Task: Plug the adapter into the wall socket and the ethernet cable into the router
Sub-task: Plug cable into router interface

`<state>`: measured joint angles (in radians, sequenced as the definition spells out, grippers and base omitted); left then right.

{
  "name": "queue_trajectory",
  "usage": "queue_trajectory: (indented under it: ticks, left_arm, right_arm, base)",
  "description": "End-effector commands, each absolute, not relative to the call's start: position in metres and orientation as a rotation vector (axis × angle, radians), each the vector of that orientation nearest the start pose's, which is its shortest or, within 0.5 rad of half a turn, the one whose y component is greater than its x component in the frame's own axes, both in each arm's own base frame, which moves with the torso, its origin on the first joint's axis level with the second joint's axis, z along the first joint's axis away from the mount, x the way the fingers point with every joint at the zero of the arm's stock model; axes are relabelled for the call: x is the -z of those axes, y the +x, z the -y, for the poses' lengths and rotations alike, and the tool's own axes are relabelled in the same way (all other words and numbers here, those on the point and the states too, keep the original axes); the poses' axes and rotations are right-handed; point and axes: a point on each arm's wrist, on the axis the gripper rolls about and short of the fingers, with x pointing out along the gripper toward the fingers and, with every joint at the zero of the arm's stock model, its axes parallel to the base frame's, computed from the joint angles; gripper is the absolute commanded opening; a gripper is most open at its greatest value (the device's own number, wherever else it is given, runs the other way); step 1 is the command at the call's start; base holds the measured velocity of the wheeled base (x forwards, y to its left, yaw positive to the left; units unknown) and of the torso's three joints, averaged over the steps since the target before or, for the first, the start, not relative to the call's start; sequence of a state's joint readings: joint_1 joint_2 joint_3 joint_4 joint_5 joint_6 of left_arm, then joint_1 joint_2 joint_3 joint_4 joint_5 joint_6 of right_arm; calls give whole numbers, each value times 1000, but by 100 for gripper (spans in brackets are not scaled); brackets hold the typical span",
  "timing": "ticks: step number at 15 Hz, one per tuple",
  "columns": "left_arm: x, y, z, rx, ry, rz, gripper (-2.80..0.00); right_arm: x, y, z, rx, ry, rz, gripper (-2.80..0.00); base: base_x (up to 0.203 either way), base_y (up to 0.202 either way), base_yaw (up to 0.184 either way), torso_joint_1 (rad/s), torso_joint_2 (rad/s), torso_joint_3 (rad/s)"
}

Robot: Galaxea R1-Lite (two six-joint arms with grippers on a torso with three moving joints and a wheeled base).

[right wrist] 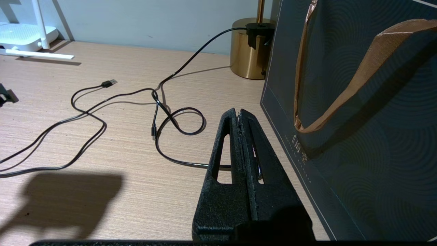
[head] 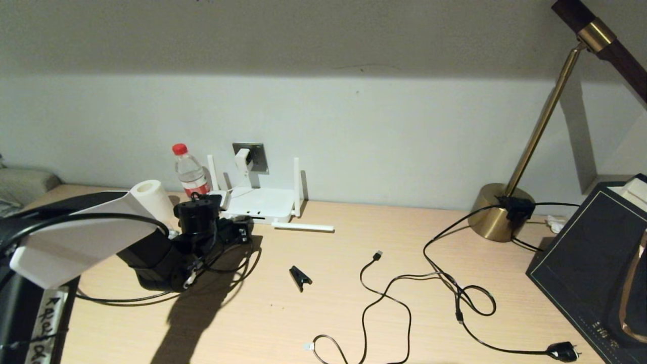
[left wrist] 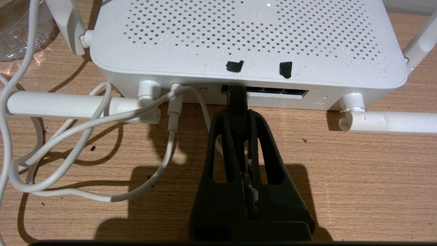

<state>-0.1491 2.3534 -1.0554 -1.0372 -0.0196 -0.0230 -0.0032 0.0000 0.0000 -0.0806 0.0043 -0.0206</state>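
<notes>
My left gripper (left wrist: 239,112) pinches the ethernet cable (left wrist: 238,99), its plug pointing straight into the router (left wrist: 239,34) port just ahead.

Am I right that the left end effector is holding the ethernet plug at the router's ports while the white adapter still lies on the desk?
Not quite. The adapter is already in the wall socket, as the head view shows. The rest holds: the left end effector grips the ethernet cable at the router ports.
</notes>
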Motion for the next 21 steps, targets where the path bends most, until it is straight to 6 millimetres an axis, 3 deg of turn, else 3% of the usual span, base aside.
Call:
queue_trajectory:
  ticks: [1,21]
  left_arm:
    - [-38,426,64,165,-7,-258,-280]
    - [-33,422,62,163,-7,-279,-280]
  right_arm:
    - [-76,-21,0,-1,-22,51,-280]
    - [-76,-21,0,-1,-22,51,-280]
  base:
    - [0,0,0,0,0,0]
    - [0,0,0,0,0,0]
